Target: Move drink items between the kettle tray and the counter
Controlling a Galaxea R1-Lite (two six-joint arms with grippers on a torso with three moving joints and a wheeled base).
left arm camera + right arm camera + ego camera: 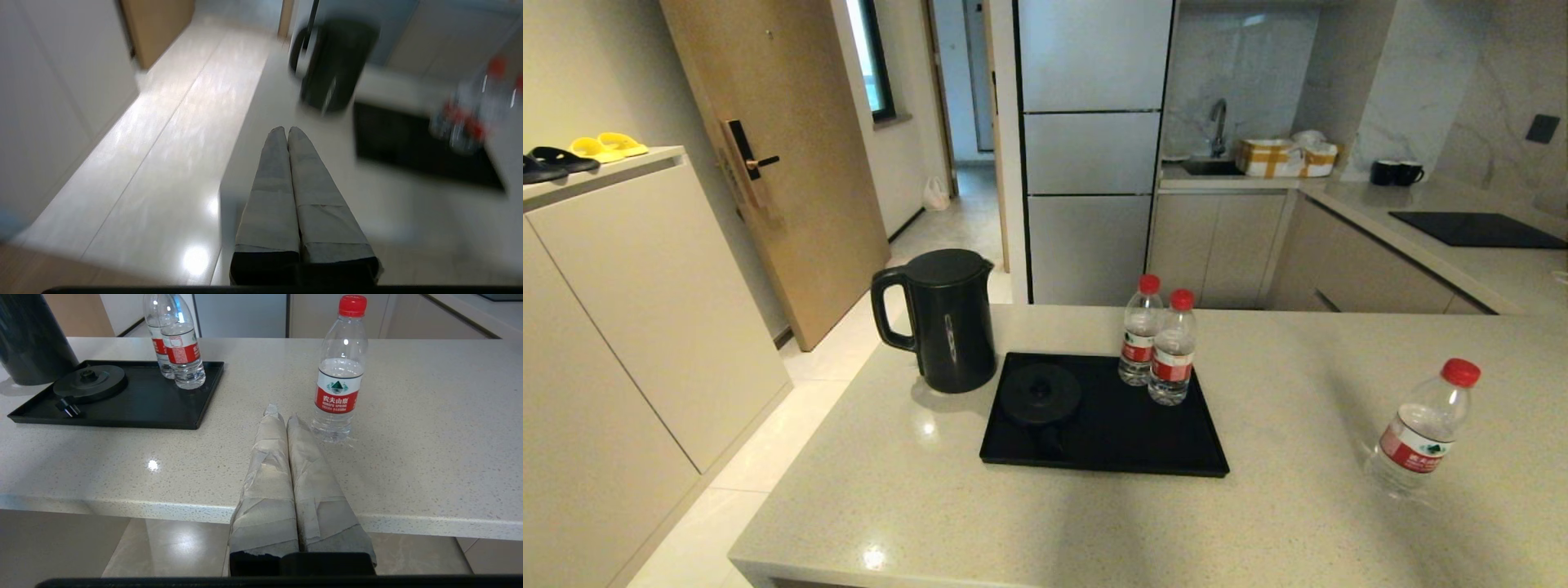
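The black kettle [947, 320] stands on the beige counter [915, 498], just left of the black kettle tray [1111, 441]. Its round base [1041, 394] lies bare on the tray's left part. Two red-capped water bottles [1160, 345] stand together at the tray's far right corner. A third bottle [1421, 433] stands alone on the counter to the right. Neither gripper shows in the head view. My left gripper [287, 131] is shut and empty, off the counter's near left corner. My right gripper [282, 415] is shut and empty, over the near edge just short of the lone bottle [339, 375].
A wooden door [768, 155] and pale cabinets [629, 318] flank a floor aisle on the left. Behind the counter are a fridge [1086, 147], a sink worktop with two black mugs [1395, 172] and a black hob [1470, 229].
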